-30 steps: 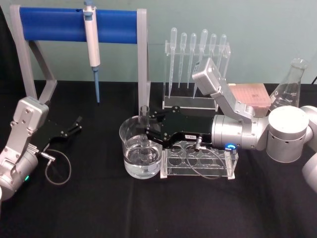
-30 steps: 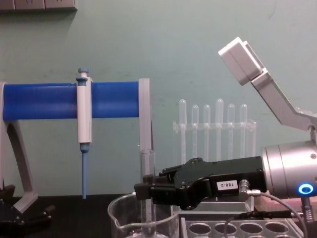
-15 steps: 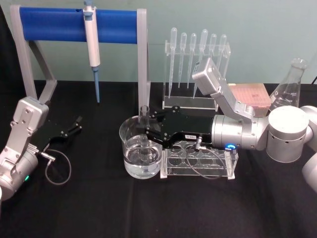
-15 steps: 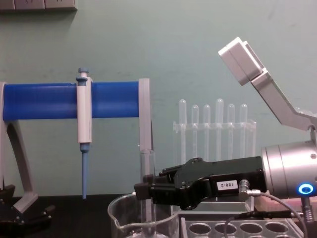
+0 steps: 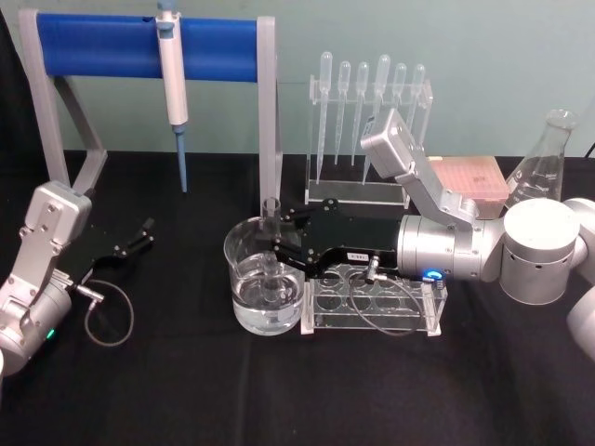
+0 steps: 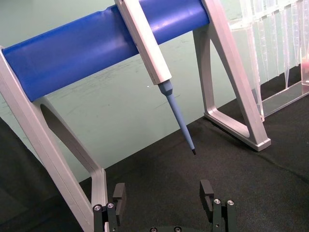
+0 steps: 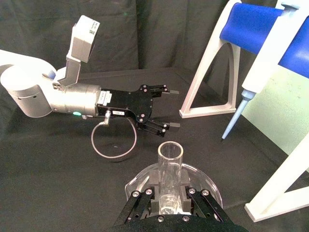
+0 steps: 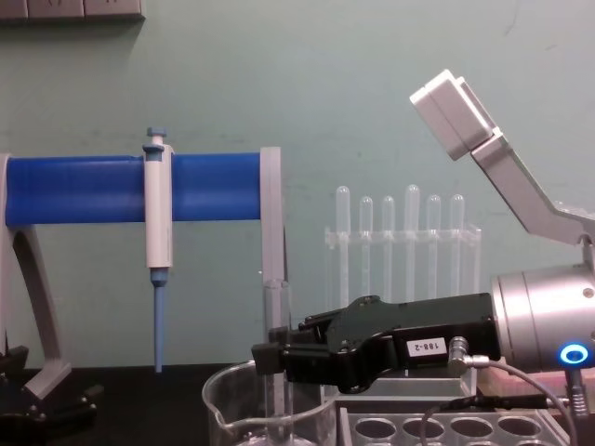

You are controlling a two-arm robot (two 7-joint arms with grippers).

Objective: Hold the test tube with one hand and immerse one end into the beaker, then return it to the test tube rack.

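Black cloth desk [image 5: 186, 390]. Beaker [image 5: 244, 311], clear glass with a spout, is sitting just left of the clear acrylic rack [image 5: 372, 311] and holding clear liquid. Right end effector [image 5: 274, 246], black with a white label that looks like "188-2", is reaching across above the rack and clenching the tube [image 5: 271, 216] upright. The tube's rounded end is dipping inside the beaker, its open rim sticking up above it. Left end effector [image 5: 139, 237] is sitting parked at the desk's left, fingers spread, grasping nothing. Behind, a white-and-blue pipettor [image 5: 172, 70] is hanging on a blue bar and frosted pipettes [image 5: 372, 93] are standing in a clear holder.
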